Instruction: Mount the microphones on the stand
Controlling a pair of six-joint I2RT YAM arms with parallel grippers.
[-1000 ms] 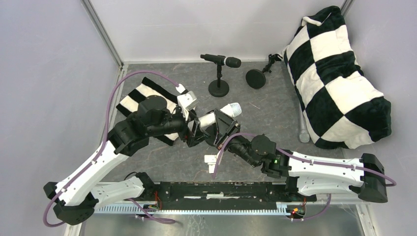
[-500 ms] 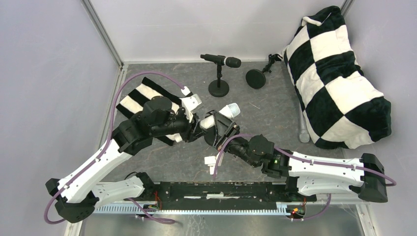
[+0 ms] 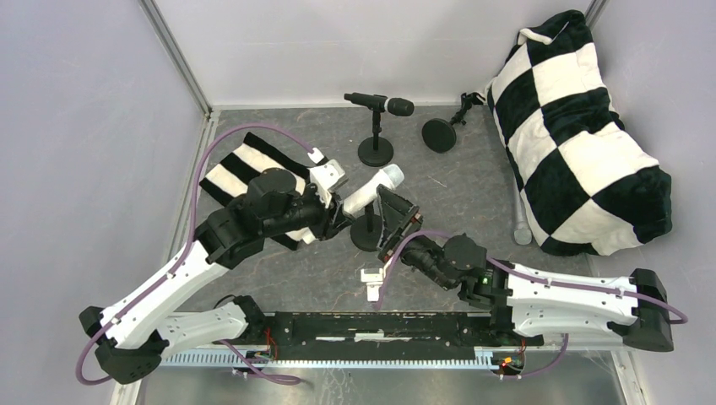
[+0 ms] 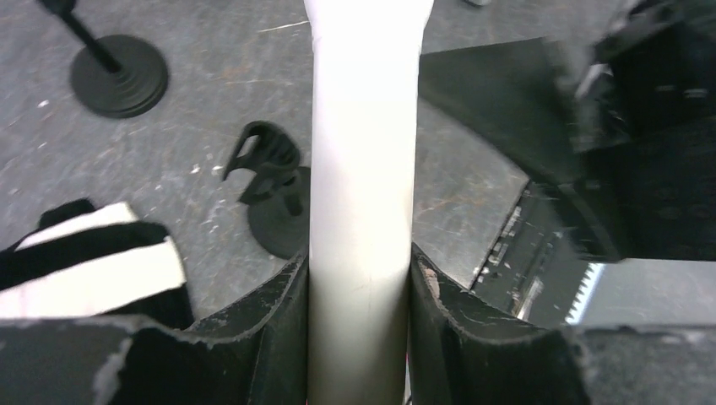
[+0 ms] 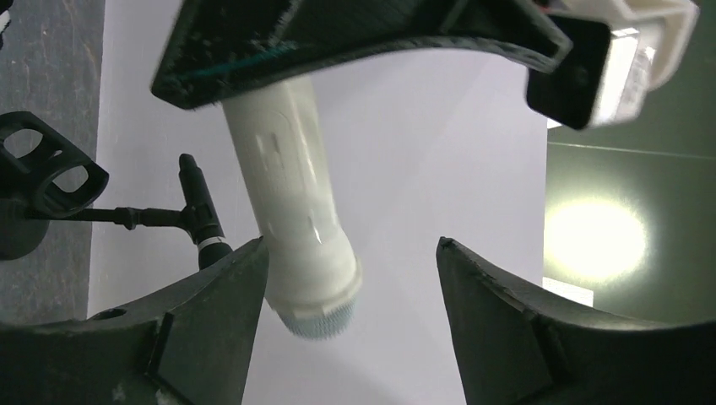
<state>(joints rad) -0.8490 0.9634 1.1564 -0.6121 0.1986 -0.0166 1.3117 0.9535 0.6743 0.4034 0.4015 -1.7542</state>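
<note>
My left gripper is shut on the body of the white microphone, whose mesh head points up and to the right. Just right of it, my right gripper stands open; the head lies beside its left finger, ungripped. Below the microphone stands an empty stand with a black clip on a round base. The black microphone sits clipped in the far stand. A silver-grey microphone lies on the table beside the pillow.
A large black-and-white checkered pillow fills the right side. A striped cloth lies under my left arm. Another round stand base rests at the back. A small white part near the front belongs to my right gripper.
My left gripper closed on the white microphone, and my right gripper then opened and drew back off it. The microphone shifted slightly left and toward the back, uncovering the stand base.
</note>
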